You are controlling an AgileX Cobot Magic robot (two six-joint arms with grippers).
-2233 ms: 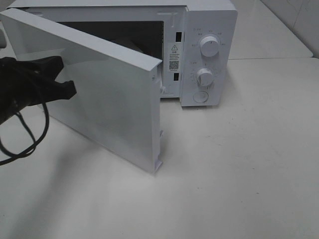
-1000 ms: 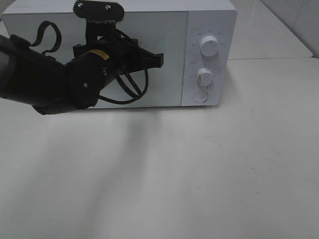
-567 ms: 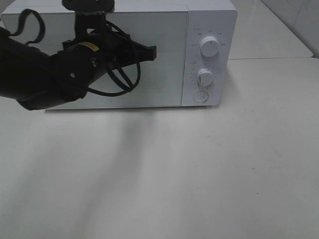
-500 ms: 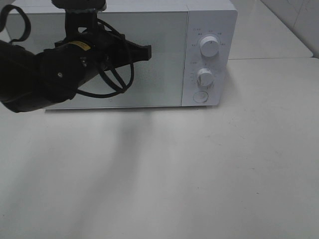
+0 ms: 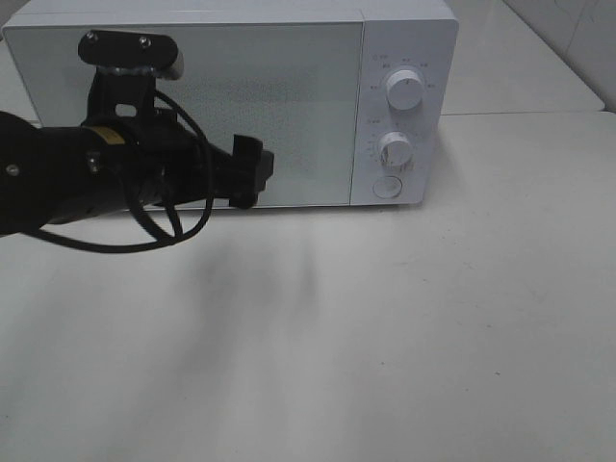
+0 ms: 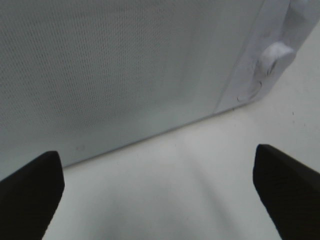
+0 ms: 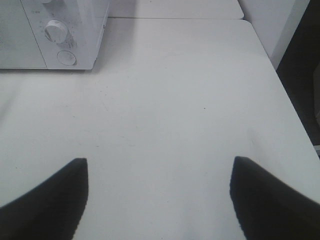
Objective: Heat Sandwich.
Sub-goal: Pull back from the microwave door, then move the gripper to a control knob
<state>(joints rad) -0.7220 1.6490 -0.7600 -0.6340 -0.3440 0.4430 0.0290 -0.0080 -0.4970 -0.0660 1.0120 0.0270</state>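
Observation:
The white microwave (image 5: pixel 289 96) stands at the back of the table with its door (image 5: pixel 298 125) shut. The sandwich is hidden from every view. My left gripper (image 5: pixel 252 171) hovers low in front of the door's lower middle, a little off it. In the left wrist view its gripper (image 6: pixel 160 192) is open, the dark fingertips (image 6: pixel 30 192) wide apart over bare table beside the door's bottom edge. My right gripper (image 7: pixel 160 200) is open over the table, well to the right of the microwave (image 7: pixel 30 40), with nothing between its fingers.
Two knobs (image 5: pixel 404 89) (image 5: pixel 396 149) and a round button (image 5: pixel 387 187) sit on the microwave's right panel. A second white table (image 5: pixel 520 67) adjoins behind. The table's right edge (image 7: pixel 280 85) drops to a dark floor.
The microwave door, open at first, is shut now. My left arm has pulled back and down from the door's upper part, and its gripper has gone from shut to open.

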